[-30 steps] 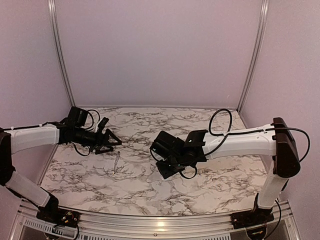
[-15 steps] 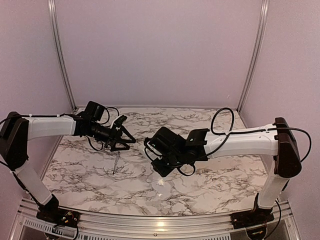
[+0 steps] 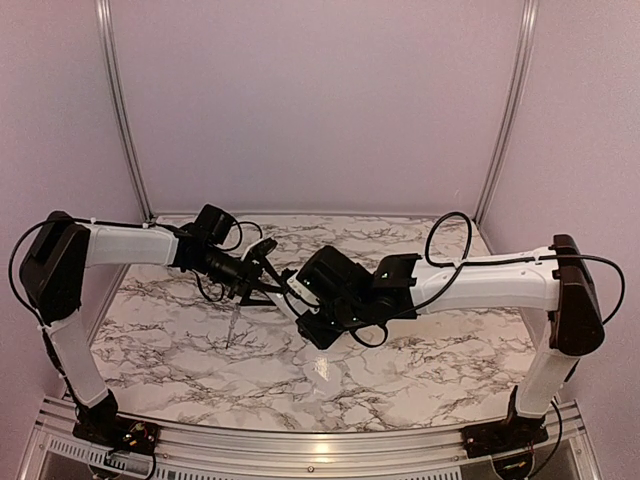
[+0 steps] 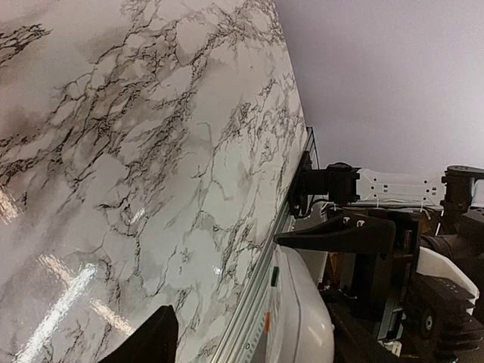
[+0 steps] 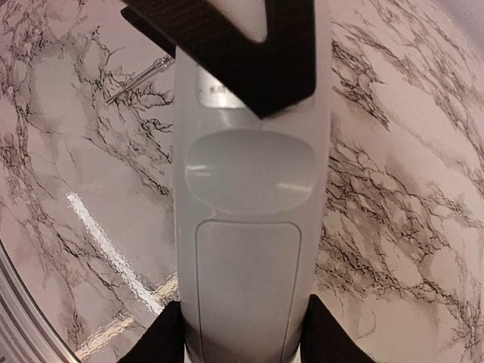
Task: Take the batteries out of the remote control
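Count: 2 grippers, 1 remote, 1 thin silvery tool, 0 batteries showing. Right gripper (image 3: 303, 306) is clamping the remote (image 5: 249, 212) lengthwise. In the right wrist view the white bar is running 12-to-6 down frame ctr, w/ the black fingers (image 5: 162, 342) pressing its sides at the 6 end, so the jaws are sitting narrow, at remote width. Remote is showing a plain face. A rectangular cover panel (image 5: 249, 280) is sitting flush in its lower half, so the batteries are hidden; can't tell if they're inside. A black wedge (image 5: 257, 53) is crossing the remote's 12 end; can't tell whose finger that is. Left gripper (image 3: 266, 272) is hanging w/ fingers spread wide, gripping nothing. In the top view it's sitting at approx 10 o'clock of the right gripper, the two close together above table ctr. Silvery tool (image 3: 232, 326) is lying flat on the marble table (image 3: 430, 350), btwn 8 and 9 o'clock from the right gripper and approx 7 o'clock from the left gripper, apart from both. In the right wrist view it's lying at 10 o'clock of the remote, not touching. Left wrist view is showing mostly marble; a white rounded body (image 4: 302, 325) low at 5 o'clock is too cropped to ID.
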Controlling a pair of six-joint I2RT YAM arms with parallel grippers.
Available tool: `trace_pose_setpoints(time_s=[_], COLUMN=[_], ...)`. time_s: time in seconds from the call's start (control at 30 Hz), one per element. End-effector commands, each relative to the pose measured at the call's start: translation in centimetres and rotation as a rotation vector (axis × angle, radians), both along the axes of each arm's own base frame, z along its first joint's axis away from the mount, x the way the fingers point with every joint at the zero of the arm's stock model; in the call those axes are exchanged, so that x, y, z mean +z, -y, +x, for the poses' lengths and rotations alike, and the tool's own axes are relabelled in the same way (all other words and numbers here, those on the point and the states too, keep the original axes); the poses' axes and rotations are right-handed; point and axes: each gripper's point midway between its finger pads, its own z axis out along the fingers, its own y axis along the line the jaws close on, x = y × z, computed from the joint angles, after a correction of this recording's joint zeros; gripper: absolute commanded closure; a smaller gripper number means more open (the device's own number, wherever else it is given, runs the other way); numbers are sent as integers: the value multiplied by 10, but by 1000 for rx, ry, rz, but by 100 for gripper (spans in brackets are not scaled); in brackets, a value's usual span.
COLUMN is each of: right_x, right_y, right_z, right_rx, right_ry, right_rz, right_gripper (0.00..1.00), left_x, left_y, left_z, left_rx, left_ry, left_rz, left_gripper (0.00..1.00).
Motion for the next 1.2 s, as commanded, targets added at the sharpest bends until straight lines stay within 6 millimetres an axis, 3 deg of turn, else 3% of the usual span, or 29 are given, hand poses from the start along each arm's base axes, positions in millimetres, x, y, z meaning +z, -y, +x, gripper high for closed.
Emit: trace_pose_setpoints(time_s=[0.0,0.37,0.73,0.93,1.03,1.17], right_x=[32,27,25,22,19,15], right_y=[-17,-19,-17,-13,-12,-8], right_z=[7,9,9,8,7,5], right_rx=[26,48,50,29,9,-36], right_ry=[50,64,68,57,39,2], right_rz=[78,47,31,29,35,46], right_gripper=[77,77,77,76,68,40], left_x=[1,-9,-6,-4,-3,0], left_y=[9,12,18,21,21,19], left_z=[-10,-19,-29,-34,-30,-22], left_rx=[-64,-112,-154,-168,-149,-102], left_ry=[-49,-89,-109,-103,-77,-26], left_rz=[-31,-23,-32,-32,-11,23], left_gripper=[33,52,59,92,99,100])
